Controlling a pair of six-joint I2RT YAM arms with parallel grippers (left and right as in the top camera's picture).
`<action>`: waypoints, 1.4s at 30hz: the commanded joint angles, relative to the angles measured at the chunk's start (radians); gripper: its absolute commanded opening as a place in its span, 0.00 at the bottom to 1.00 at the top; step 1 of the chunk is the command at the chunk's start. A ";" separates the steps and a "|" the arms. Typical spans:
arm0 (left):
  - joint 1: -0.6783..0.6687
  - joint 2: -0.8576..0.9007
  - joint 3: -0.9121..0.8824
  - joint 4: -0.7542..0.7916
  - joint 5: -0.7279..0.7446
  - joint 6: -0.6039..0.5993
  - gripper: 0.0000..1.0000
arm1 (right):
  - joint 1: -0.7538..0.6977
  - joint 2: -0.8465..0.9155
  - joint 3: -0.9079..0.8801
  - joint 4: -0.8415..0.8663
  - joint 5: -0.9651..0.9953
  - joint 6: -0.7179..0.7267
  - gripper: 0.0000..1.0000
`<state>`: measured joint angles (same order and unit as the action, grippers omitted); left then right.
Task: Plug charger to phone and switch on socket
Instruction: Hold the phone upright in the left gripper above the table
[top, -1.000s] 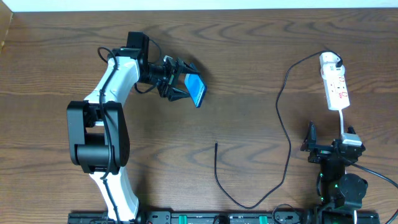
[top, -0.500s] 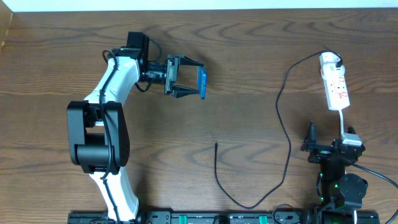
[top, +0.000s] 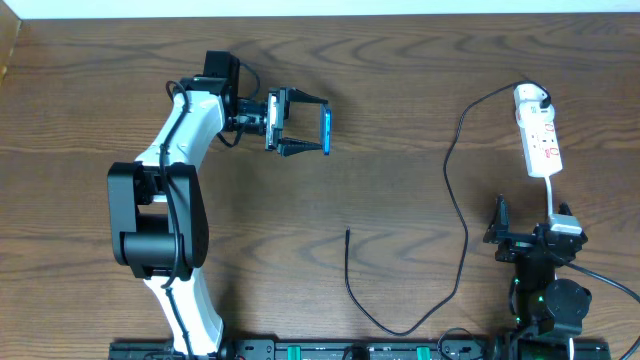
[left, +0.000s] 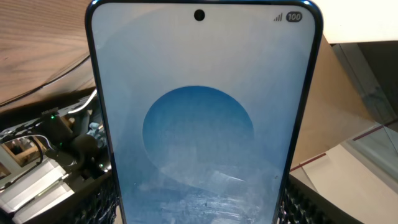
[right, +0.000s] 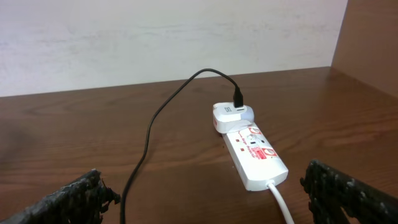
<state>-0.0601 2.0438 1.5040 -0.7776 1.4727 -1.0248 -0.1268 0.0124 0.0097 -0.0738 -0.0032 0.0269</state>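
Observation:
My left gripper (top: 303, 127) is shut on the phone (top: 326, 130) and holds it on edge above the table at the upper left. In the left wrist view the phone's blue screen (left: 199, 124) fills the frame between my fingers. The black charger cable (top: 458, 215) runs from the white adapter (top: 531, 97) down to its plug tip (top: 348, 233) lying on the table's middle. The white socket strip (top: 541, 143) lies at the right; it also shows in the right wrist view (right: 255, 154). My right gripper (top: 533, 238) is open and empty below the strip.
The strip's white cord (top: 551, 195) runs down toward my right arm. A pale wall (right: 168, 37) stands behind the table's far edge. A cable loop (top: 400, 325) lies near the front edge.
My left wrist has rolled, turning the phone from tilted screen-up to standing on its edge, and shifted slightly right. The right arm and the cable have not moved.

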 joint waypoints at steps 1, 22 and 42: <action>0.003 -0.048 0.019 -0.002 0.060 -0.009 0.07 | -0.002 -0.006 -0.004 -0.001 0.008 0.013 0.99; 0.003 -0.048 0.019 -0.002 0.060 -0.047 0.07 | -0.002 -0.006 -0.004 -0.001 0.008 0.013 0.99; 0.003 -0.048 0.019 -0.002 0.060 -0.053 0.07 | -0.002 -0.006 -0.004 -0.001 0.008 0.013 0.99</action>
<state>-0.0601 2.0434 1.5040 -0.7776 1.4727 -1.0737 -0.1268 0.0124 0.0097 -0.0738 -0.0032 0.0269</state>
